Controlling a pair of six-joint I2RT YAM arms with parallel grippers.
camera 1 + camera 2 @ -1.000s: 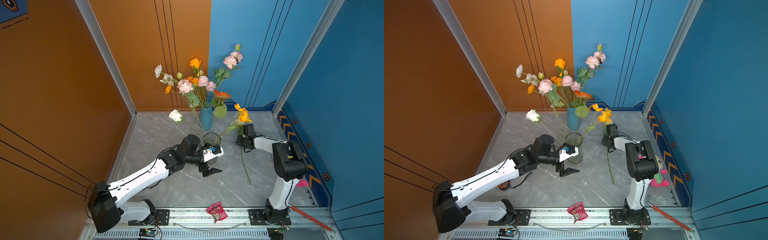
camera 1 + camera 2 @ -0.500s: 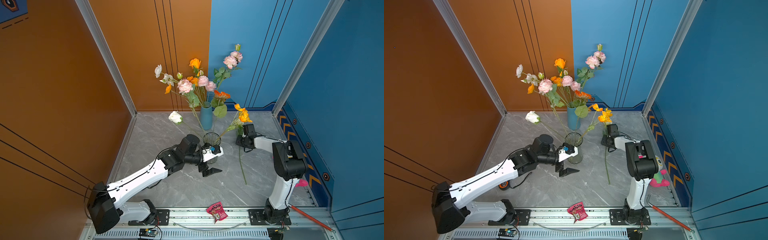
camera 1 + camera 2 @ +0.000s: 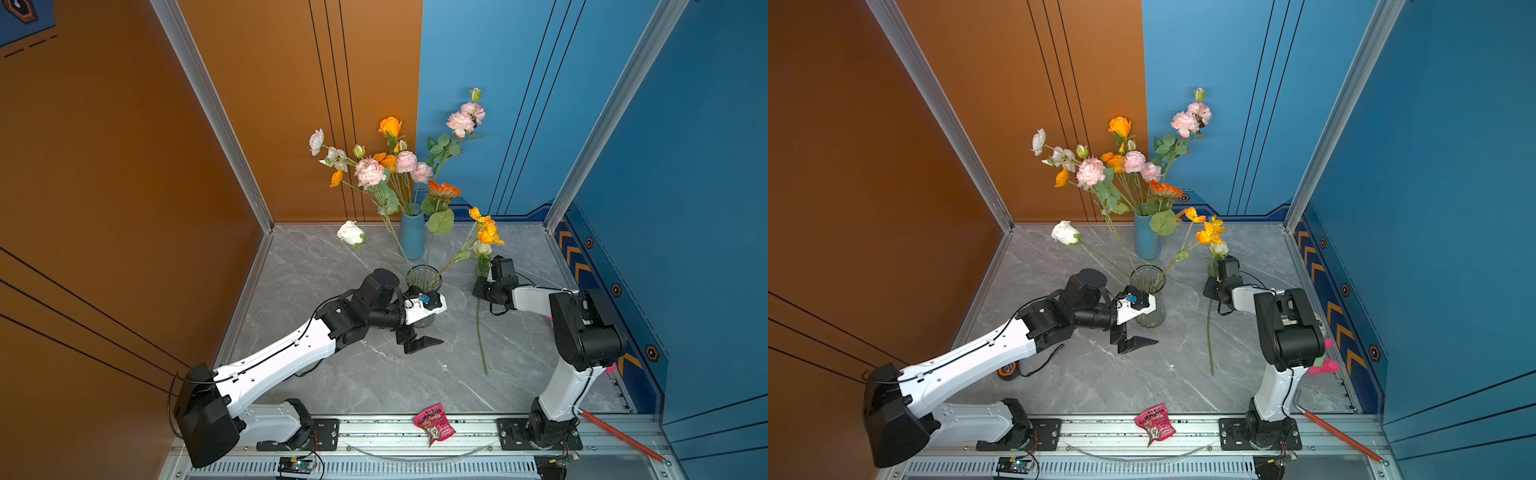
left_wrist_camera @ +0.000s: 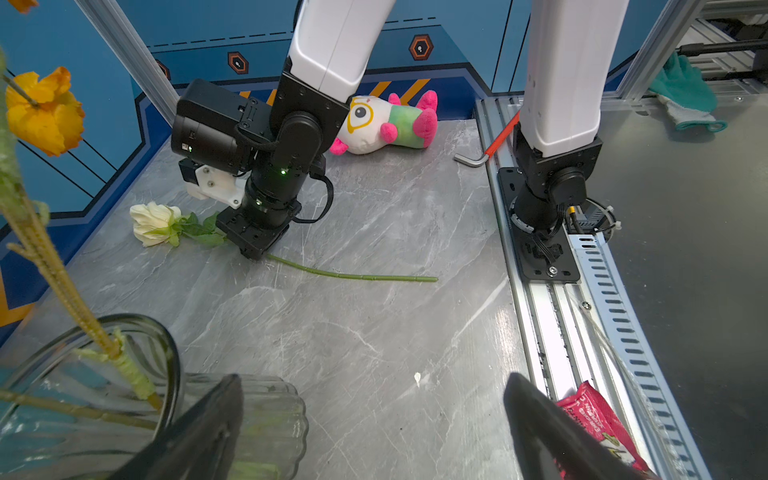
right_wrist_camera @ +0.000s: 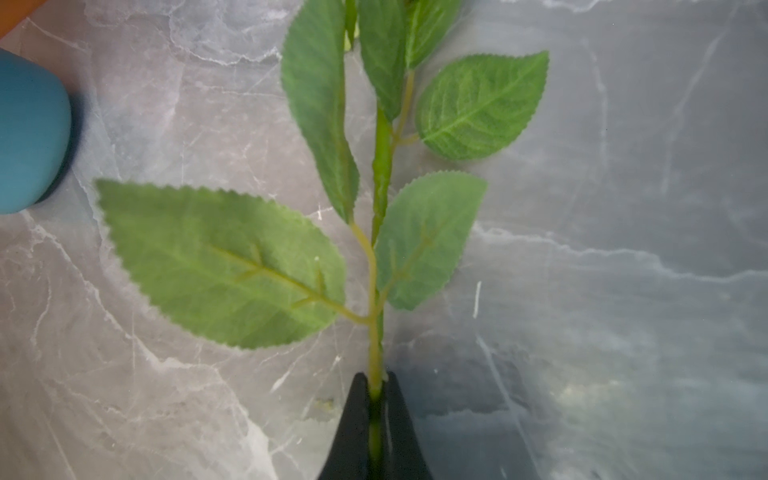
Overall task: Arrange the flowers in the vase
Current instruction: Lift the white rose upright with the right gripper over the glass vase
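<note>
Your R gripper (image 5: 375, 384) clamped on white flower (image 4: 151, 222) stem, flat on table (image 3: 374, 382), right side. Your L gripper (image 4: 374, 380) jaws wide, just beside glass vase (image 3: 1153, 316).

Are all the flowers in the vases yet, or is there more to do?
Almost! The blue vase is full of flowers, and the glass vase already holds a few more. The right hand is shut on the stem of one white rose lying on the table. That rose has yet to be lifted into a vase. The left hand is open beside the glass vase, holding nothing.
</note>
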